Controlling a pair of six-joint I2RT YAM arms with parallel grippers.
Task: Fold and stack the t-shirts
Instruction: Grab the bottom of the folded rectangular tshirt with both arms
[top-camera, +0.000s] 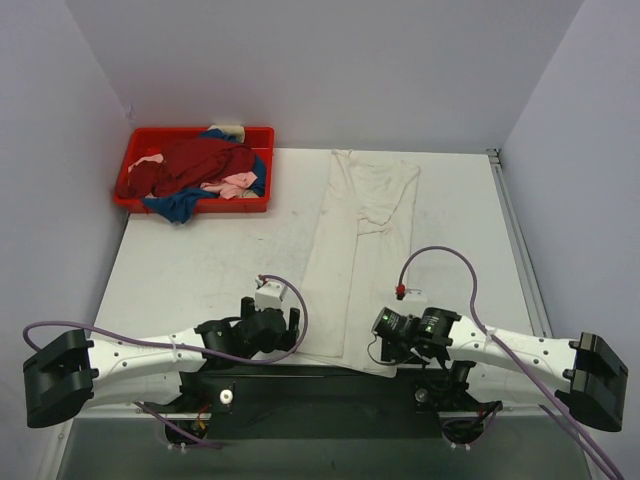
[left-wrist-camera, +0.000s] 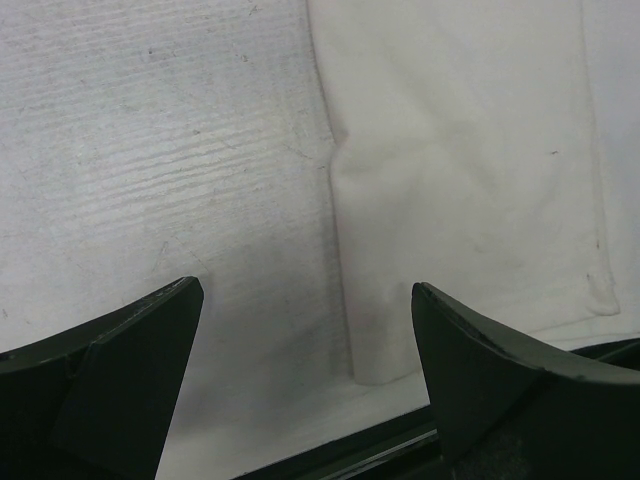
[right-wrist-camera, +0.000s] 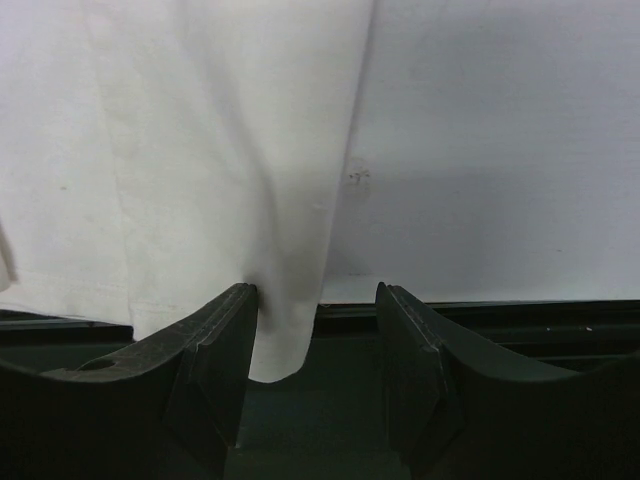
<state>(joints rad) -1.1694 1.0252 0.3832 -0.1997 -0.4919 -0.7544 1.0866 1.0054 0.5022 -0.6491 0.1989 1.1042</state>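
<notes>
A large cream-white t-shirt (top-camera: 365, 220) lies folded into a long strip down the middle of the table, its hem at the near edge. My left gripper (top-camera: 292, 326) is open at its near left corner; in the left wrist view the shirt (left-wrist-camera: 460, 150) ends in a corner between the wide-spread fingers (left-wrist-camera: 150, 340) of the left gripper (left-wrist-camera: 305, 290). My right gripper (top-camera: 381, 330) is open at the near right corner; in the right wrist view the right gripper (right-wrist-camera: 315, 295) straddles the shirt's (right-wrist-camera: 200, 150) corner, which hangs over the table edge and touches the left finger (right-wrist-camera: 225, 330). Dark red (top-camera: 200, 160), blue (top-camera: 180, 208) and pale pink (top-camera: 232, 185) shirts lie piled at the back left.
A red plastic tray (top-camera: 165, 132) at the back left holds the piled shirts; the blue one spills over its front wall. The dark front rail of the table (right-wrist-camera: 520, 320) runs just under both grippers. White walls close in the table on three sides.
</notes>
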